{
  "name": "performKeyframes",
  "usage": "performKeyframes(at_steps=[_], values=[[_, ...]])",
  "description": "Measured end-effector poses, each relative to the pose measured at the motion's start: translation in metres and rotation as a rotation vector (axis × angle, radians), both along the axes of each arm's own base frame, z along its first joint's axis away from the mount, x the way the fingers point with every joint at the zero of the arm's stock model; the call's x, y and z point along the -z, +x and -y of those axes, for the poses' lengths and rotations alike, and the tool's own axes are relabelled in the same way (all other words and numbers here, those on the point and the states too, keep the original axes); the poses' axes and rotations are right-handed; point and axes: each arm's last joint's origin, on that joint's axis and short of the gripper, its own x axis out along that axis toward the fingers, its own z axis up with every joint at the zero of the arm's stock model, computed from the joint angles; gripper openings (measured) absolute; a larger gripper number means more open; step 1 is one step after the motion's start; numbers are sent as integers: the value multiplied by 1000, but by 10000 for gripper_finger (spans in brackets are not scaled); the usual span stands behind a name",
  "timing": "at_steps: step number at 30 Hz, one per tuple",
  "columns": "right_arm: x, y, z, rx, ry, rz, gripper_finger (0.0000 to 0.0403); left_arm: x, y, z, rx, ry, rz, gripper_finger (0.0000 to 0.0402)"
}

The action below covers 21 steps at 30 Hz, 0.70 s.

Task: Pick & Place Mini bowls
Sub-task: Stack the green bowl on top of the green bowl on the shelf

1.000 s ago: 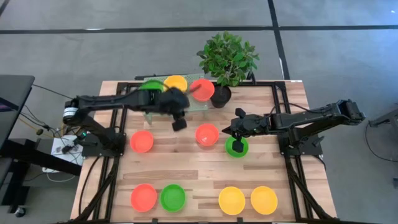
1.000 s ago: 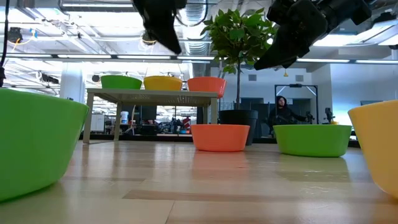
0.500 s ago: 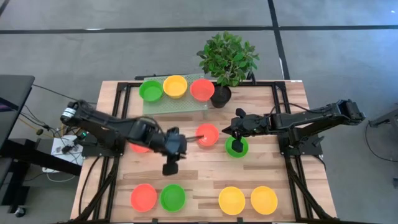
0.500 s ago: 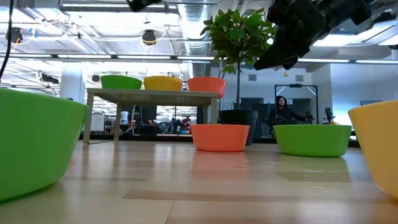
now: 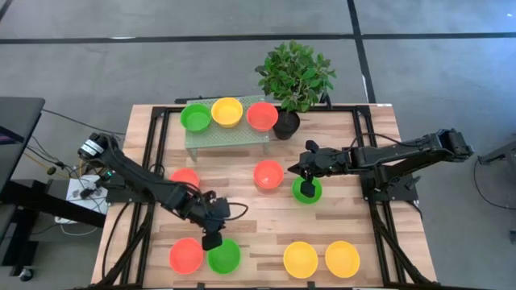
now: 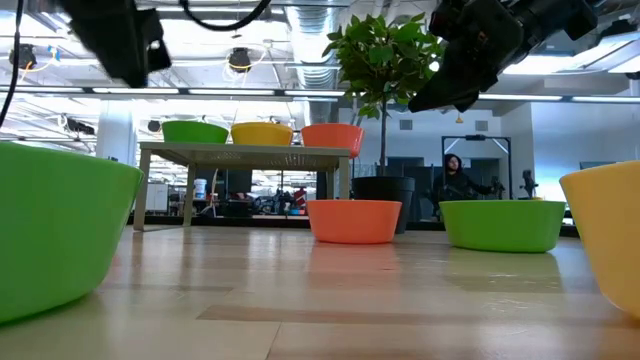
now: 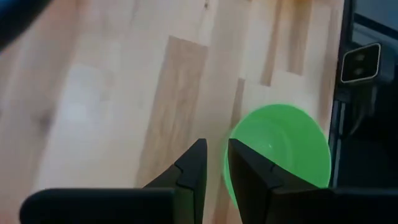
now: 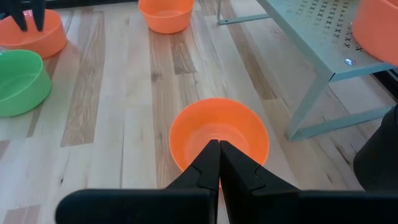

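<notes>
Potted plant [image 5: 294, 78] seen at far edge, beside metal shelf [image 5: 230, 134] loaded with green, yellow, red bowls. Remaining mini bowls [image 5: 268, 174] scattered over table [image 5: 379, 121], all empty. Left gripper [image 5: 211, 239] positioned over near green bowl [image 5: 224, 256], fingers nearly closed, empty. Right gripper [image 5: 307, 190] held above middle green bowl [image 5: 306, 191], fingers pressed together, nothing gripped.

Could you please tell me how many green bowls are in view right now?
3: one on the rack at the table's far edge, one mid-table under the right end effector, and one at the near edge by the left end effector. None seems hidden.

Left tool [image 5: 211, 240] moved to front green bowl [image 5: 224, 256].
</notes>
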Motion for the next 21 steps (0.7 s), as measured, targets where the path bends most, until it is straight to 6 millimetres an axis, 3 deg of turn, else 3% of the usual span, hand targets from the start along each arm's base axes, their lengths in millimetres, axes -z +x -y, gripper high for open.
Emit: performKeyframes(at_steps=[7,10,21], values=[[0,0,0,22,35,6,3,23,0,10,32,-139,136,66],[0,0,0,22,35,6,3,32,-3,8,42,-145,115,70],[0,0,0,20,31,5,3,48,-12,8,81,-124,108,127]])
